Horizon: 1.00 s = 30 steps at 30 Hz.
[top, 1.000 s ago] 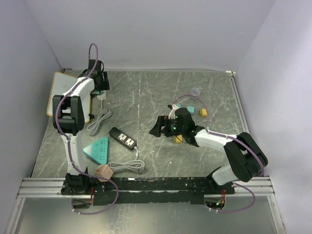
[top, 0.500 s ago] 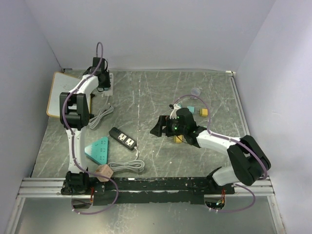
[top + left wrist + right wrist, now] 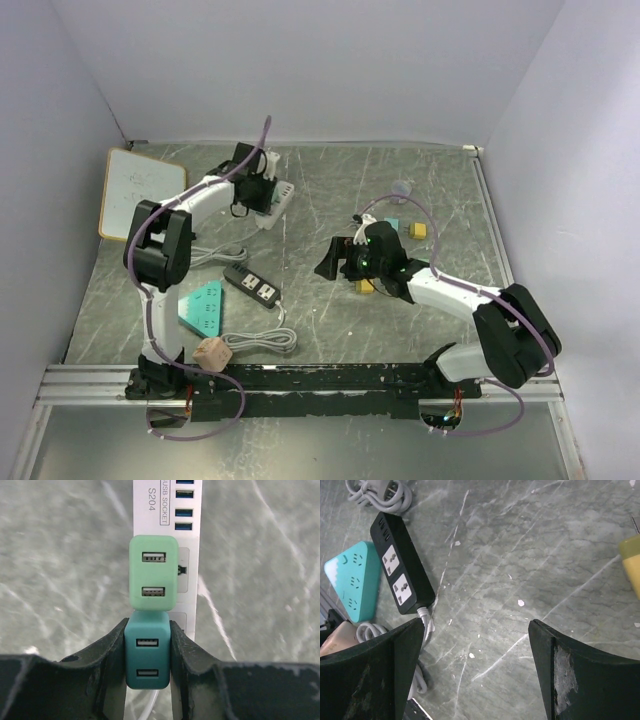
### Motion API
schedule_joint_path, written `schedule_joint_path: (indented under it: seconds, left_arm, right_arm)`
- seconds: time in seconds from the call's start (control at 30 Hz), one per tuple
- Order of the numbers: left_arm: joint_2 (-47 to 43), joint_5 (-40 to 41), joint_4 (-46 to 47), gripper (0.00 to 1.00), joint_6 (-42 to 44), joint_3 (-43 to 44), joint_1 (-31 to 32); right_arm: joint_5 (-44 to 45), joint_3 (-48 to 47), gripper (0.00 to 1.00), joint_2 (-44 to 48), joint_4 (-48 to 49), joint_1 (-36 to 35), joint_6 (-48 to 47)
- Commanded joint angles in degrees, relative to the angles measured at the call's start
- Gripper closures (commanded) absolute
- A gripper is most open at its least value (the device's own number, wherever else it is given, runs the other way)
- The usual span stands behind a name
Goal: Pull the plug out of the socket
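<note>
Left fingers [image 3: 107, 660] clench the dark teal USB plug [image 3: 147, 662] by its 2 sides to draw it off the white socket strip [image 3: 167, 530]; right fingers [image 3: 370, 680] hang spread, empty.

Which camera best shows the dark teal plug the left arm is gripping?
Left wrist: the dark teal plug fills the centre, clamped by the left end effector, on the white socket strip. Top external hides it under the arm; right wrist misses it.
</note>
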State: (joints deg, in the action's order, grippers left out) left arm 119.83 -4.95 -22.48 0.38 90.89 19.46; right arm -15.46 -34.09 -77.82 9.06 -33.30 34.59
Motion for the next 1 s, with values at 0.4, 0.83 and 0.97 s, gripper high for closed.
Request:
schedule_joint_path:
  seconds: [0.4,0.83,0.97]
  left_arm:
    - [-11.97,-8.71,-2.27,0.37,-0.13,-14.43,11.38]
    - [-23.05,-10.23,-1.83,0.06,-2.48,-14.39,5.29]
    - [-27.1,-3.09,-0.85,0.06,-6.07,-15.26,2.8]
  right_arm:
    - [2.24,-5.43,0.14,-1.43,-4.42,1.31,-3.17]
    - [4.77,-16.23,0.17,-8.37,-11.07,0.75,3.07]
    - [6.9,-24.29,0.19,-15.12,-14.66,-1.05,7.87]
